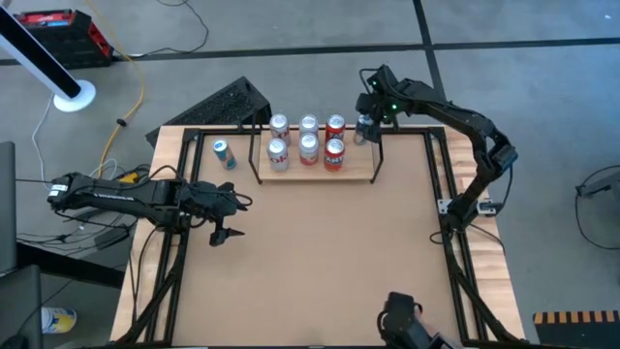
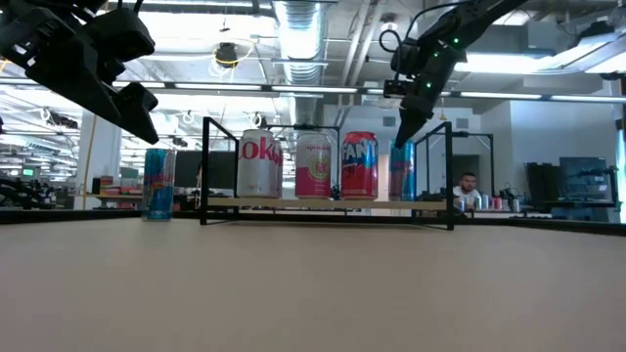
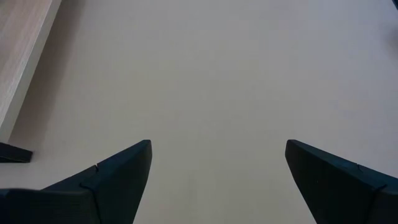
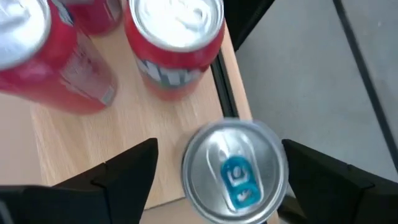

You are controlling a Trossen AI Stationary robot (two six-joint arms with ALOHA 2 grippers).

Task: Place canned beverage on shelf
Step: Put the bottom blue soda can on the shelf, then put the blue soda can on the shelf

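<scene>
Right gripper (image 4: 214, 180) wide around can (image 4: 235, 169)

Your high view looks straight down on the whole table (image 1: 320, 252); your low view looks level across it. Both share the shelf (image 1: 315, 173); wrist views sit close.

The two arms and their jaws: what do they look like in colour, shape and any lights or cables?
Both arms are dark, almost black, built of slim jointed segments. The right arm shows a small green light near its wrist. Each ends in a two-part gripper: the left gripper and the right gripper have flat, dark, wedge-shaped jaws tapering to points. Thin dark cables run along the left arm.
</scene>
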